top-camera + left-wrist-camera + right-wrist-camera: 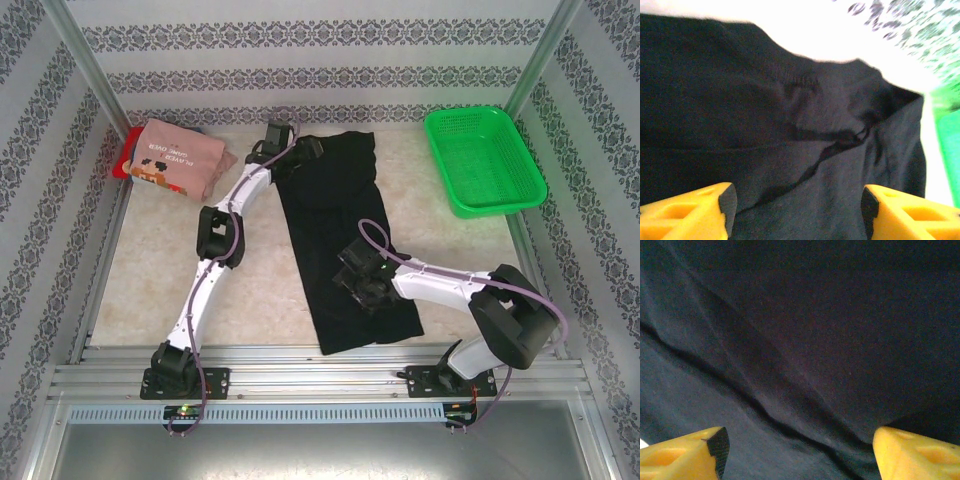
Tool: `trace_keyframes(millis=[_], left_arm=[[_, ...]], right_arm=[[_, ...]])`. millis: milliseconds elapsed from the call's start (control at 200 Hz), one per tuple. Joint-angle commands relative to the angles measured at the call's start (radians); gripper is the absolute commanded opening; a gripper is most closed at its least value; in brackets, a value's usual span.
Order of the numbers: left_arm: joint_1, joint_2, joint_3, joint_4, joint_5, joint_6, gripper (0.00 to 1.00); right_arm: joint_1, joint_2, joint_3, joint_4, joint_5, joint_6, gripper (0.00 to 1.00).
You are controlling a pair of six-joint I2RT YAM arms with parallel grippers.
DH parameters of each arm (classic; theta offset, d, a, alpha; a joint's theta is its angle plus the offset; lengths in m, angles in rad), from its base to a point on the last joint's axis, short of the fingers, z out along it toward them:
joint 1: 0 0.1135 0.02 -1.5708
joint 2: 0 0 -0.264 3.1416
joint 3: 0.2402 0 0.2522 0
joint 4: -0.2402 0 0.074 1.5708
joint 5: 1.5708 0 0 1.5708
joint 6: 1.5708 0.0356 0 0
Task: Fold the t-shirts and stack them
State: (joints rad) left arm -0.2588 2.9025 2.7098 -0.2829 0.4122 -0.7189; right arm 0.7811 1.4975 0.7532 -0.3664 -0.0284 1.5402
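Cream tabletop (150,290) carried the black t-shirt (340,230) at centre; left gripper (797,205) and right gripper (800,452) hung over it, jaws spread wide, gripping nothing. Far left, pink t-shirt (180,158) hid most of the red t-shirt (122,160).

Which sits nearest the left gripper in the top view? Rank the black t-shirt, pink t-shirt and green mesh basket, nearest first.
1. The black t-shirt, directly under the left gripper, mid-table.
2. The pink t-shirt, folded, to its left in the far-left corner.
3. The green mesh basket, in the far-right corner.
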Motion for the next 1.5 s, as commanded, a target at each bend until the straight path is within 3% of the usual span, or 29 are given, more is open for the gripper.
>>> trace_keyframes(millis=[0, 100, 285, 410, 505, 614, 774, 899, 1114, 1329, 1494], left_arm=[[0.004, 0.082, 0.012, 0.142, 0.044, -0.192, 0.73], [0.008, 0.049, 0.055, 0.192, 0.059, -0.223, 0.82], [0.037, -0.134, 0.020, 0.224, 0.170, -0.273, 0.86], [0.026, -0.324, -0.043, -0.070, 0.210, -0.091, 0.87], [-0.012, -0.518, -0.266, -0.263, 0.097, 0.079, 0.87], [-0.054, -0.710, -0.576, -0.348, -0.032, 0.130, 0.83], [-0.131, -0.897, -1.022, -0.210, -0.089, 0.050, 0.76], [-0.198, -0.918, -1.179, -0.116, -0.100, -0.017, 0.72], [-0.265, -0.884, -1.270, -0.050, -0.146, -0.085, 0.69], [-0.255, -0.821, -1.282, -0.126, -0.215, -0.046, 0.67], [-0.200, -0.754, -1.244, -0.168, -0.259, 0.013, 0.66]], right_arm=[[0.019, 0.001, 0.039, 0.047, -0.048, 0.067, 0.78], [0.027, -0.042, 0.080, 0.003, -0.049, 0.033, 0.80], [0.008, -0.169, 0.124, -0.134, -0.044, -0.117, 0.83], [-0.075, -0.251, 0.143, -0.266, -0.063, -0.296, 0.83], [-0.162, -0.284, 0.153, -0.359, -0.082, -0.437, 0.83], [-0.251, -0.277, 0.156, -0.397, -0.111, -0.582, 0.83], [-0.320, -0.225, 0.152, -0.388, -0.134, -0.718, 0.83], [-0.359, -0.189, 0.139, -0.353, -0.143, -0.781, 0.84], [-0.391, -0.156, 0.101, -0.286, -0.173, -0.817, 0.85], [-0.395, -0.140, 0.058, -0.244, -0.191, -0.809, 0.85], [-0.393, -0.141, 0.021, -0.201, -0.219, -0.776, 0.85]])
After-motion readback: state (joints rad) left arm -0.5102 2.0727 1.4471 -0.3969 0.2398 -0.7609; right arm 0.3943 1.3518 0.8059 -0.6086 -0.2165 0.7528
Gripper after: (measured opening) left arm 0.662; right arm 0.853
